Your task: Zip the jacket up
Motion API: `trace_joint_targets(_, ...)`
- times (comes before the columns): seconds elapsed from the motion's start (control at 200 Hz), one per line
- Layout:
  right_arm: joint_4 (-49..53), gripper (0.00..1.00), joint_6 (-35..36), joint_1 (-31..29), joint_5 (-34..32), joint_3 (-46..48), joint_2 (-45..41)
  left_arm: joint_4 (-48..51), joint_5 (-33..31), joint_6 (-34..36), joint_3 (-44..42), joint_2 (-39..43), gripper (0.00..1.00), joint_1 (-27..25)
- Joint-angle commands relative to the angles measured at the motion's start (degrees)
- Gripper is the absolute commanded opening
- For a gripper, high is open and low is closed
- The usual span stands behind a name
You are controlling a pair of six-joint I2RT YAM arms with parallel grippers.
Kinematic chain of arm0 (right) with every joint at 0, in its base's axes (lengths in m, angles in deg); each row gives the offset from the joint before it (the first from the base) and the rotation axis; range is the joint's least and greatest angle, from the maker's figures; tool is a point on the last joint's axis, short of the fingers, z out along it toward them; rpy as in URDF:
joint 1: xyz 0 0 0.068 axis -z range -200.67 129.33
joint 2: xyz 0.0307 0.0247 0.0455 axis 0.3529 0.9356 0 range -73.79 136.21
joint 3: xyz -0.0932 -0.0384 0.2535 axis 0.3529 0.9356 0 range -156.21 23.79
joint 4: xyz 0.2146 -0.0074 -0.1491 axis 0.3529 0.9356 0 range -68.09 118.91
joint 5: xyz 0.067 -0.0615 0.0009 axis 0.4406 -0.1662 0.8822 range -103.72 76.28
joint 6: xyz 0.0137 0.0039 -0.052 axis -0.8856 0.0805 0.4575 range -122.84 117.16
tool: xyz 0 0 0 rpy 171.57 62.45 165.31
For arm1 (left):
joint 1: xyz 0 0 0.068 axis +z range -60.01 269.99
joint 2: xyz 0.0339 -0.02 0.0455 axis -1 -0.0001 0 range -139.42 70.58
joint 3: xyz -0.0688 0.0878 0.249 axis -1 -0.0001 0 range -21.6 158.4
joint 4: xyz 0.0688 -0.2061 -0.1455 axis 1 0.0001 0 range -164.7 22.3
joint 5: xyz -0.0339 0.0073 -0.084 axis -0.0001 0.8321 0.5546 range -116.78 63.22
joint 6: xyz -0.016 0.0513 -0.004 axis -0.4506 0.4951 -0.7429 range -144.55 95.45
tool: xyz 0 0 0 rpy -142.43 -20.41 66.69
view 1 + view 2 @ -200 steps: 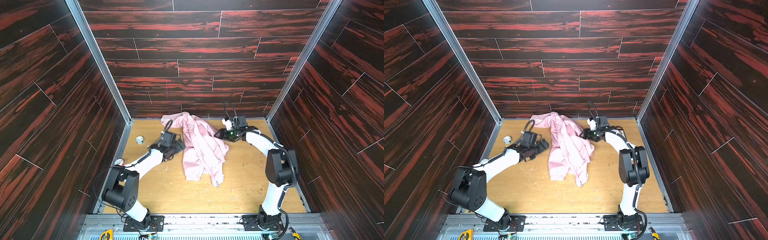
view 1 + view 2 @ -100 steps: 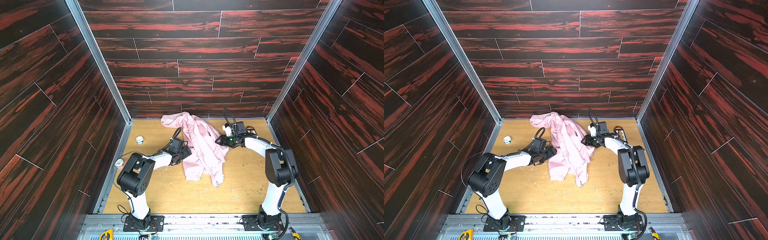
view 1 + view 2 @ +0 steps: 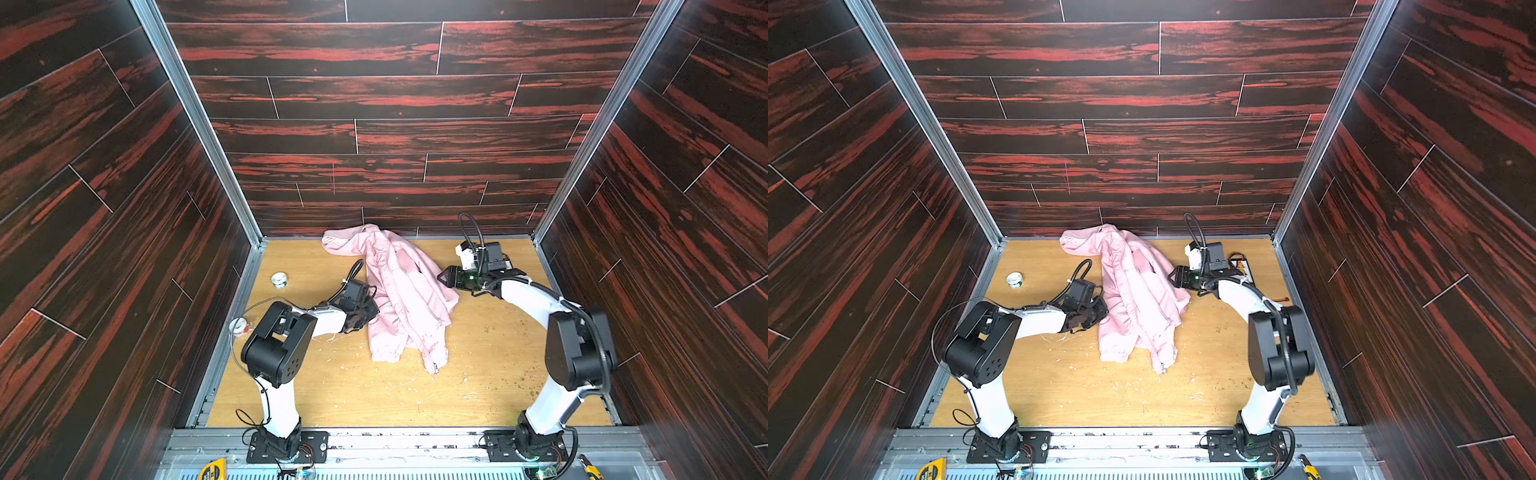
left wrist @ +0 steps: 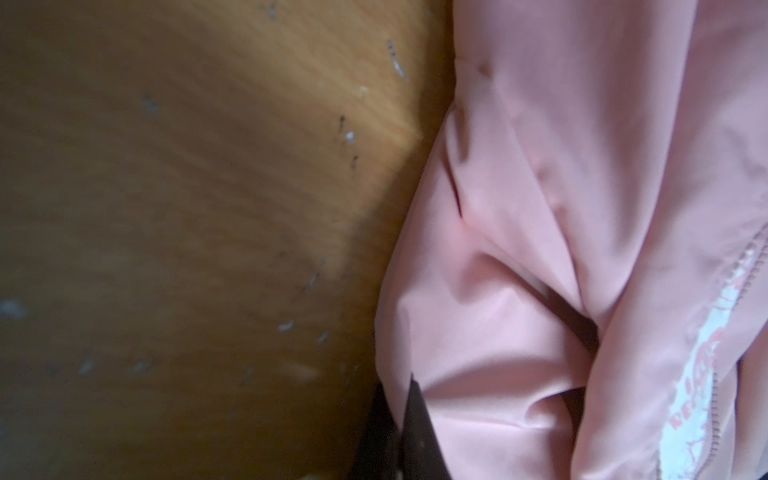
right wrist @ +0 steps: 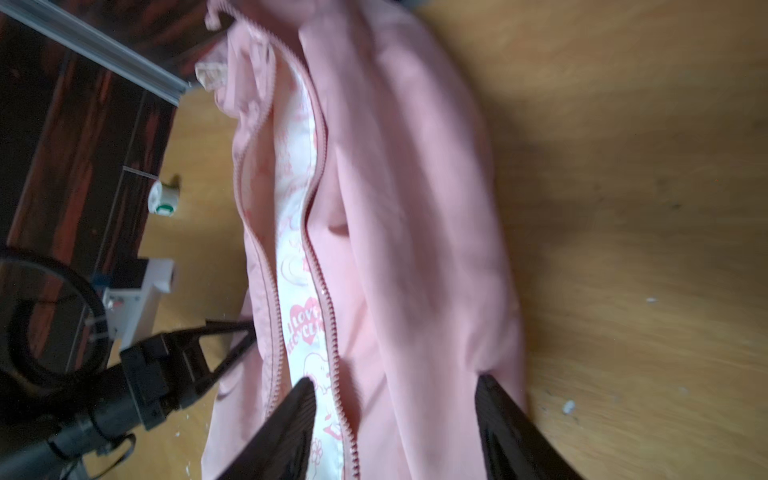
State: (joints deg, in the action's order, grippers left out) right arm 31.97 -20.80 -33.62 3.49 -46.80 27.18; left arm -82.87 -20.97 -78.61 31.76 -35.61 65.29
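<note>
L gripper (image 4: 401, 411), now tight on jacket (image 4: 540, 199)

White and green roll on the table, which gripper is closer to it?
Left. The left gripper is on the same side of the jacket as the roll, at its edge; the right gripper is on the jacket's far side.

Left end effector (image 3: 373, 310) low, jaws closed; right end effector (image 3: 442, 279) raised, jaws apart; both elbows bent.
</note>
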Motion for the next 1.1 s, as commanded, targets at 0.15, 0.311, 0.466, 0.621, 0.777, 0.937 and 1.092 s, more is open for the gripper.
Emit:
trace_joint_targets(0.15,-2.81,0.65,-1.58,0.91,6.86,0.8,6.37,4.44,-2.55,-0.52,-3.33,7.23,0.0,1.37)
trace_joint_targets(0.311,-7.4,0.64,-5.13,-0.56,11.37,1.83,9.36,4.82,-2.46,-0.51,-4.54,9.29,0.0,2.29)
trace_joint_targets(0.466,-8.9,0.6,-7.27,-3.08,11.02,1.32,12.47,5.16,-2.04,-0.31,-5.23,10.38,0.0,3.2)
trace_joint_targets(0.621,-11.18,0.36,-9.79,-3.46,12.73,1.81,14.23,5.13,-1.68,-0.42,-6.64,11.98,0.0,4.45)
trace_joint_targets(0.777,-12.14,0.0,-10.01,-3.21,12.66,4.9,9.23,6.49,-2.03,-0.21,-8.93,15.31,0.0,7.07)
trace_joint_targets(0.937,-10.07,0.0,-9.05,-1.01,10.83,9.82,0.76,10.48,-3.59,0.86,-11.24,20.89,0.0,10.62)
trace_joint_targets(1.092,-8.3,0.0,-8.63,2.81,8.86,14.48,-6.68,17.33,-7.15,2.14,-10.69,24.85,0.0,13.14)
